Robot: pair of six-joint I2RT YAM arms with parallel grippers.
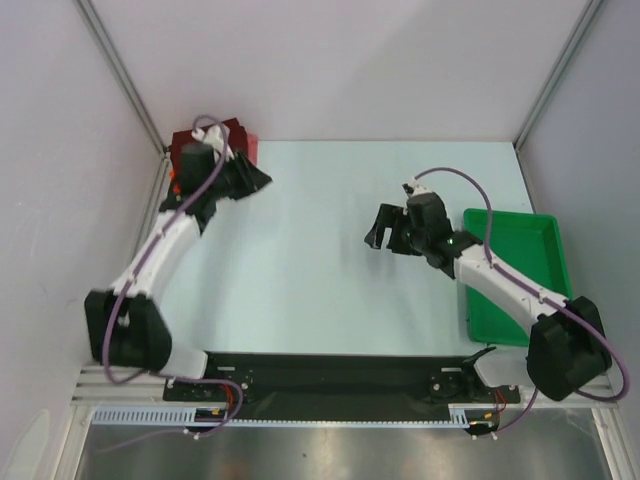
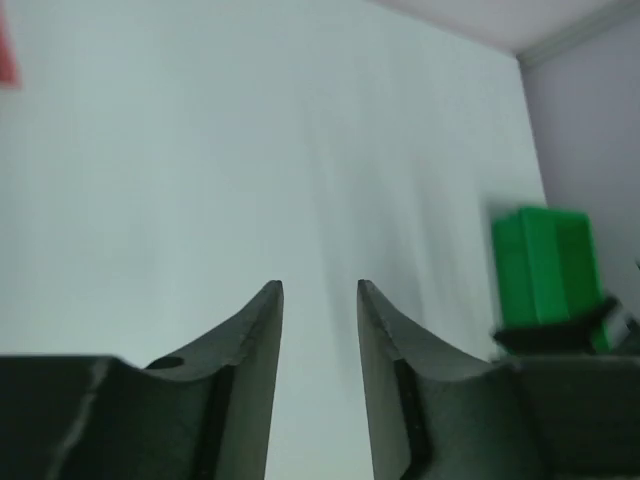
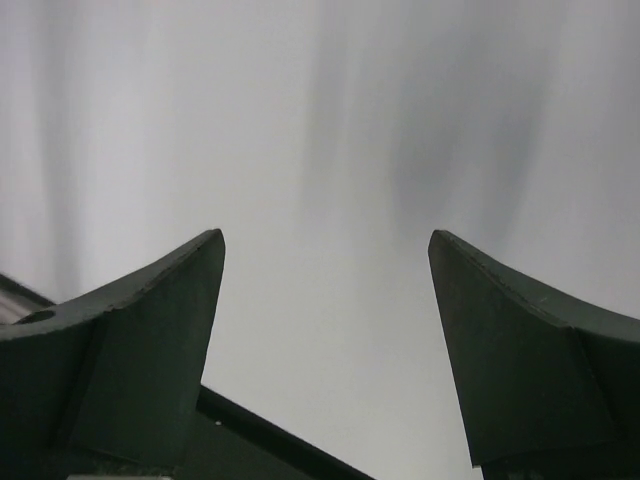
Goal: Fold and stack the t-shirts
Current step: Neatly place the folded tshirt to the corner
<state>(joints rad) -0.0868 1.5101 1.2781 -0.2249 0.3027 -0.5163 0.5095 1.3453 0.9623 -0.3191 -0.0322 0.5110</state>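
A folded stack of t-shirts lies in the table's back left corner. The dark maroon shirt (image 1: 186,148) is on top and a lighter pinkish-red shirt (image 1: 250,144) shows at its right edge. A sliver of red cloth (image 2: 5,52) shows in the left wrist view. My left gripper (image 1: 257,182) (image 2: 320,286) is just right of the stack, over bare table, open and empty. My right gripper (image 1: 388,240) (image 3: 327,236) is above the middle right of the table, wide open and empty.
A green plastic tray (image 1: 520,262) stands at the right edge of the table and also shows in the left wrist view (image 2: 545,262). Grey walls close in the table at the back and sides. A black strip (image 1: 330,375) runs along the near edge.
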